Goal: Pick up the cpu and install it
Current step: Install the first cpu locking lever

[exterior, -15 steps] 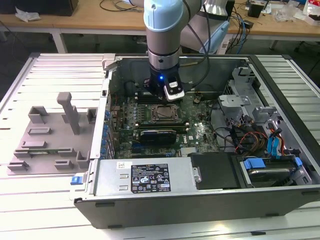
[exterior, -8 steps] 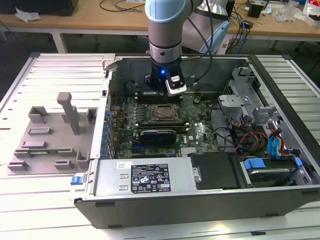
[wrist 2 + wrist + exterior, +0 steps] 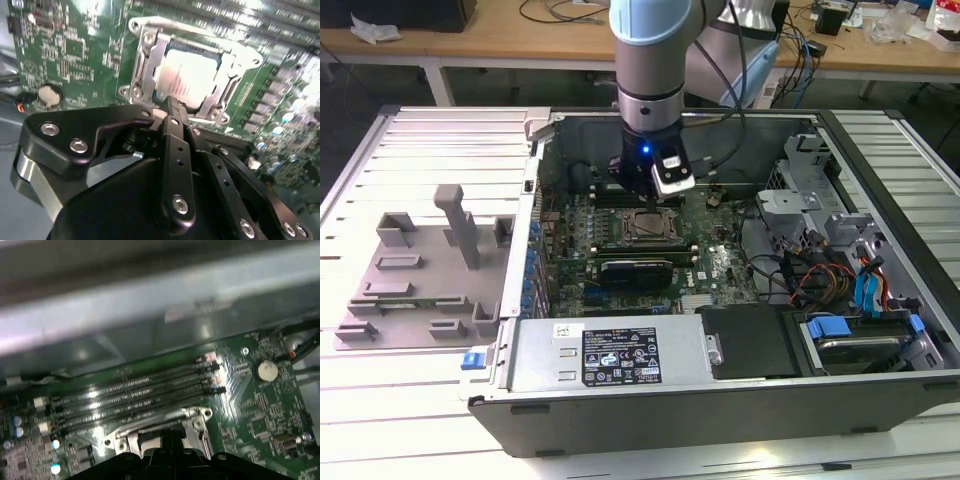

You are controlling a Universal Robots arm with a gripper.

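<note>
Exterior view showed the arm reaching down into an open computer case lying on a slatted metal table. Gripper hung just above the socket frame on the green motherboard, near the middle of the case. Grey plastic tray with slots and an upright post sat on the table at the exterior view's left, well apart from the gripper. Blue-tabbed drive bay and a tangle of cables were at the exterior view's right inside the case.

Second wrist view showed the cpu, silvery top up, seated flat inside the socket frame, the metal frame surrounding it on all sides. Black gripper was just beside the frame's near edge, its fingers drawn close together with nothing between them; whether the tip touched the frame could not be told. A round coin battery sat on the board off to one side.

First wrist view showed memory slots running in parallel rows next to the socket frame, the coin battery further along the board, and the case wall beyond. The gripper's black body covered part of the frame.
</note>
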